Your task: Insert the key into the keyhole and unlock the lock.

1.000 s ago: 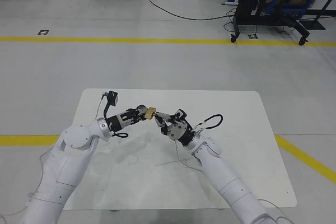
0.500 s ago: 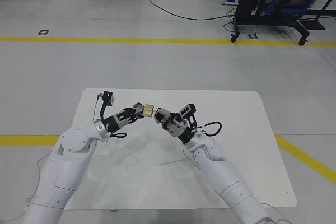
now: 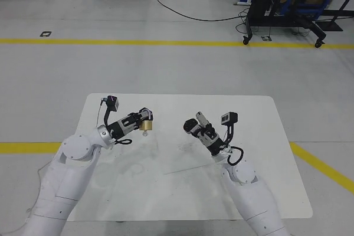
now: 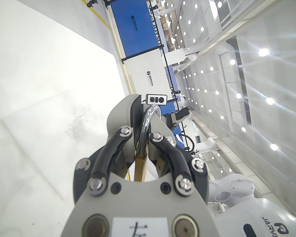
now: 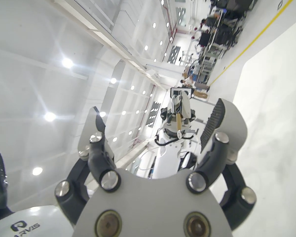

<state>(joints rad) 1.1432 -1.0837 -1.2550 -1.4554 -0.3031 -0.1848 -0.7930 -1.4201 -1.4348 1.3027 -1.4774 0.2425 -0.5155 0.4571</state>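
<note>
Left gripper [image 3: 143, 119]: raised over the left half of the worktop [image 3: 253, 112], jaws clamped on a brass padlock [image 3: 146, 125], shackle between them.
Key [image 5: 178, 132]: small, projecting from the end of the padlock body, seemingly seated in the keyhole.
Right gripper [image 3: 189, 125]: well apart from the padlock, facing it, jaws wide apart, empty.
Step, as judged: insertion done, turning done; whether the shackle is released cannot be told.
Next move calls for the left jaws to open and let go of the padlock.
</note>
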